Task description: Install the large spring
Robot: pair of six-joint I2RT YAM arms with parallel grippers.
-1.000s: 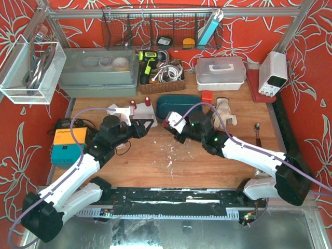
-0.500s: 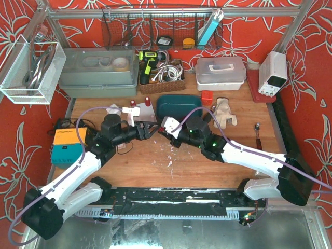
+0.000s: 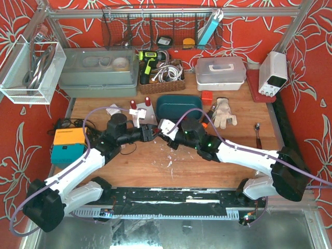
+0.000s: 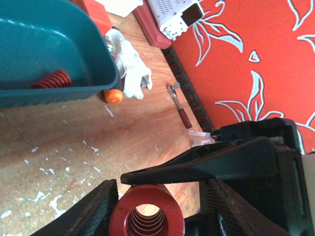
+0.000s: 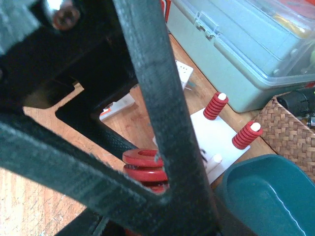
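Note:
The large spring (image 4: pixel 146 194), red with thick coils, hangs above the table, and my left gripper (image 4: pixel 161 189) is closing on it. Its bore faces the left wrist camera. My right gripper (image 4: pixel 128 178) is shut, and its black tip lies across the spring's far rim. In the right wrist view the spring (image 5: pixel 140 172) shows behind my right gripper (image 5: pixel 162 168). Behind it lies the white plate (image 5: pixel 221 132), carrying two small red springs (image 5: pixel 215 105) on posts and a bare post (image 5: pixel 215 158). From above, both grippers (image 3: pixel 154 134) meet in front of the plate (image 3: pixel 141 116).
A teal tray (image 3: pixel 179 106) sits right of the plate, with another red spring (image 4: pixel 51 79) in it. Nearby lie a work glove (image 3: pixel 224 113) and a small tool (image 3: pixel 258 134). An orange meter (image 3: pixel 67 145) is at the left. A grey box (image 3: pixel 98 70) and a wicker basket (image 3: pixel 162 78) line the back.
The left gripper has moved right and the right gripper left. Their tips, apart a second ago, now meet in front of the white plate.

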